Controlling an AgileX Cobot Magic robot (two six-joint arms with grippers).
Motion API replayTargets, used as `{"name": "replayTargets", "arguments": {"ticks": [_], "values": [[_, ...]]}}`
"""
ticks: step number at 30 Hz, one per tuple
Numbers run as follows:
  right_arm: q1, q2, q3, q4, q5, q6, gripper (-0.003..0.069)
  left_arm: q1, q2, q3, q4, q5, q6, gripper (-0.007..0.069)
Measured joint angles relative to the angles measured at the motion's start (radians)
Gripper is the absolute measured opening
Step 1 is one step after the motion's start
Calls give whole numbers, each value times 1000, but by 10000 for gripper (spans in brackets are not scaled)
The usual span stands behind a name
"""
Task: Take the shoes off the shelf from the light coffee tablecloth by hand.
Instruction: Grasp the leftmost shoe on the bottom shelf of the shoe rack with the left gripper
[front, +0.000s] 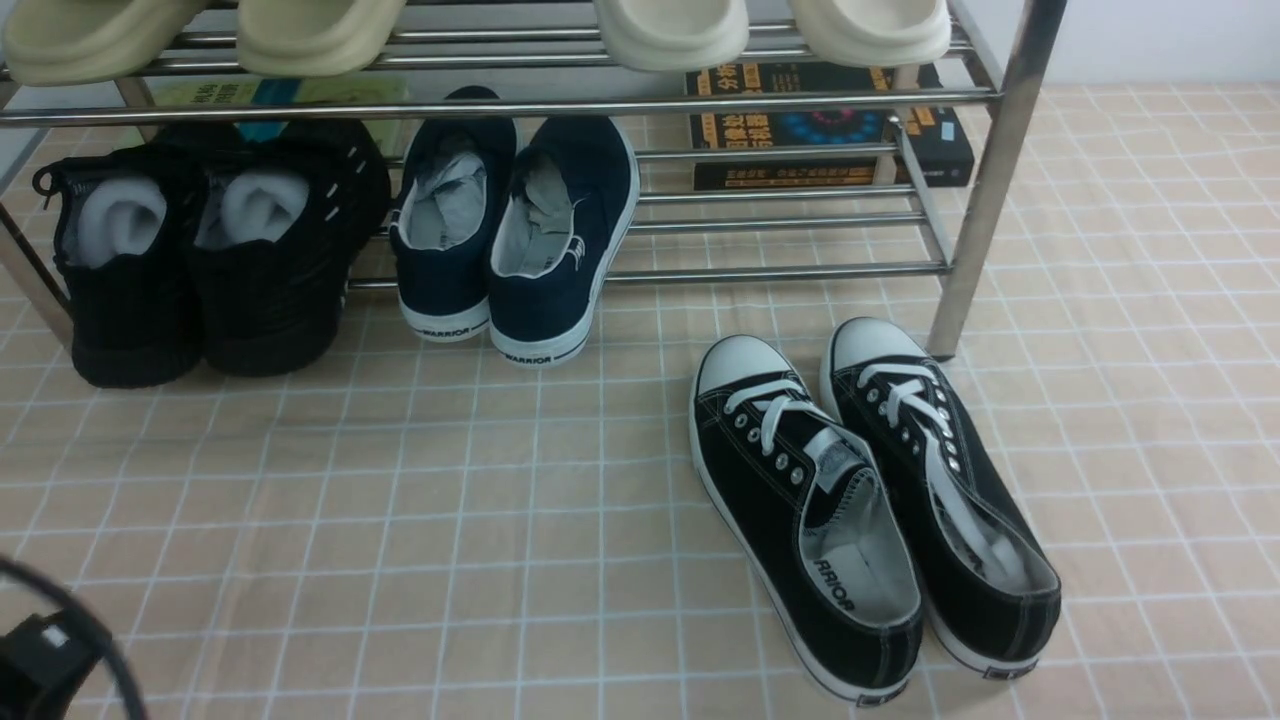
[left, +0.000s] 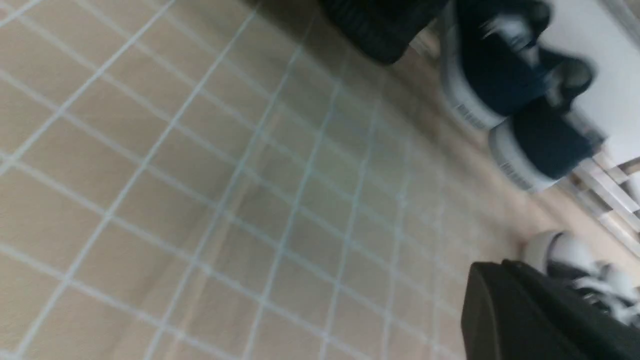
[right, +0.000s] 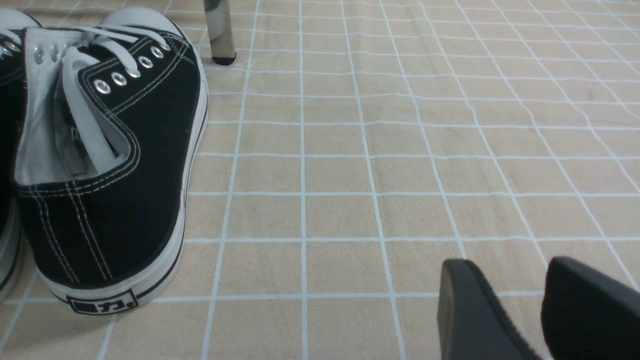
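The shoes (front: 200, 260), a pair of all-black mesh sneakers with white paper stuffing, sit on the lower tier at the left end of the shelf (front: 780, 270), heels hanging over its front bar. The shelf stands on the light coffee tablecloth (front: 450, 520). In the blurred left wrist view my left gripper (left: 492, 300) hangs over bare cloth, shut with nothing in it, and the shoes (left: 380, 25) lie well beyond it. My right gripper (right: 505, 272) is open and empty above the cloth, to the right of the lace-ups. Only a dark part of my left arm (front: 40, 650) shows in the front view.
Navy white-soled slip-ons (front: 510, 240) sit on the lower tier beside the shoes. Black canvas lace-ups (front: 870, 500) lie on the cloth in front of the shelf's right post (front: 985, 200). Cream slippers (front: 670, 30) fill the upper tier. Books (front: 830, 130) lie behind the shelf.
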Motion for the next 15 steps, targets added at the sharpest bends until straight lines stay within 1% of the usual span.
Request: {"name": "replayTargets", "arguments": {"ticks": [3,7,8,9,12,13,15], "values": [[0,0,0,0,0,0,240,0,221,-163,105,119,44,1],[0,0,0,0,0,0,240,0,461,-370,254,143,64,4],[0,0,0,0,0,0,240,0,514,-432,306,138,53,10],[0,0,0,0,0,0,240,0,535,-442,315,137,45,11],[0,0,0,0,0,0,240,0,719,-635,464,159,-54,46],[0,0,0,0,0,0,240,0,719,-646,472,159,-60,48],[0,0,0,0,0,0,240,0,841,-772,535,224,-129,82]]}}
